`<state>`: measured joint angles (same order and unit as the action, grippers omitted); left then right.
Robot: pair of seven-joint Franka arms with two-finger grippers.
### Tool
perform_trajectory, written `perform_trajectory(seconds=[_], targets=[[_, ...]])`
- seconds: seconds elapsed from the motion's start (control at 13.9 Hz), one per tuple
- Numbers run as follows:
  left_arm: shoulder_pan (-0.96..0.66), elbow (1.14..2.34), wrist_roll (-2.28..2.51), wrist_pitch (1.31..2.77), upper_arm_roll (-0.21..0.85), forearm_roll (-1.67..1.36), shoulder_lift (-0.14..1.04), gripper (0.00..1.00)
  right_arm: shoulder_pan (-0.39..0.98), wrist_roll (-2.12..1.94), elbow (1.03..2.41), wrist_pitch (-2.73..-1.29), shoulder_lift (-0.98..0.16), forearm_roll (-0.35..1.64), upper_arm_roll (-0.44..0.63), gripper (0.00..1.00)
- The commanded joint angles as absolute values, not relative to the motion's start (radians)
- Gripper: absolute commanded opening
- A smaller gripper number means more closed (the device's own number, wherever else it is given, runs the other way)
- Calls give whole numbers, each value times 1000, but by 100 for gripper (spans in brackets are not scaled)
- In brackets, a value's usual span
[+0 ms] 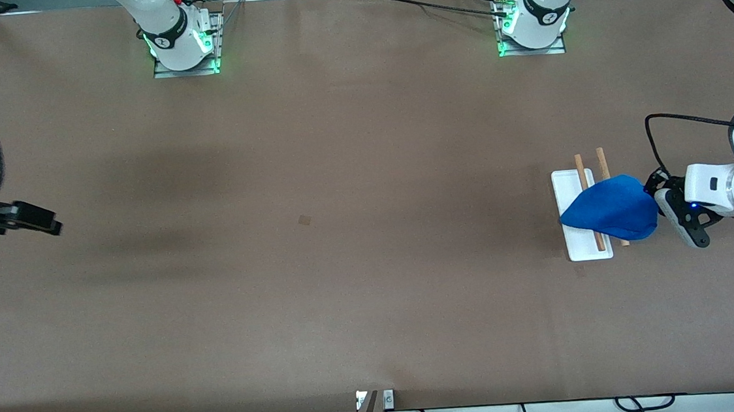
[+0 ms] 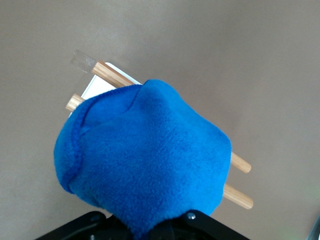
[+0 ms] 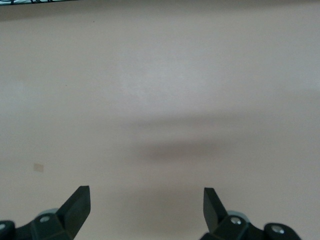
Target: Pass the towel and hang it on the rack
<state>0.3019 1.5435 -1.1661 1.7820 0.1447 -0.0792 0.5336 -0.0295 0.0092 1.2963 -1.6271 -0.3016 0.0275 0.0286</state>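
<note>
At the left arm's end of the table, the rack stands on its flat white base, long axis running from nearer the front camera to farther from it. Its two wooden rods lie parallel along that same line, their farther ends sticking out bare past the cloth. The towel is bunched over the rods about midway along the rack, covering their middle and nearer stretch; it spreads wide at the side toward the left gripper and narrows to a rounded point toward the right arm's end of the table, over the base. The left gripper is just beside the rack, fingers clamped together on the towel's edge; in the left wrist view the blue cloth rises straight out of the jaws with the rods showing past it.

The right gripper is moving over bare table at the right arm's end, fingers spread wide and empty.

The table is plain brown, with cables along its nearest edge and both arm bases at the farthest edge.
</note>
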Motion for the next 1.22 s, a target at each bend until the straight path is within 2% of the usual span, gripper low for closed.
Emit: perform_trajectory(seconds=[0.0, 0.22, 0.36, 0.43, 0.65, 0.86, 1.15], targets=[[305, 1539, -1187, 1793, 152, -78, 551, 3, -38, -6, 1338, -1590, -252, 15, 14, 100], [313, 1539, -1204, 1812, 152, -78, 560, 4, -25, -12, 1361, -1569, -222, 11, 26, 100], [316, 1543, -1204, 1809, 152, -80, 560, 4, 52, -17, 1393, -1586, -207, 12, 105, 100], [316, 1543, -1204, 1809, 152, -80, 560, 7, 57, -17, 1413, -1598, -198, 12, 110, 100], [319, 1536, -1223, 1812, 152, -78, 575, 34, 54, -17, 1456, -1618, -170, 12, 107, 100], [322, 1532, -1226, 1804, 152, -78, 577, 43, 57, -20, 1521, -1624, -126, 11, 107, 100], [337, 1525, -1224, 1783, 156, -78, 568, 71, 61, -40, 1687, -1695, -31, 2, 107, 100]])
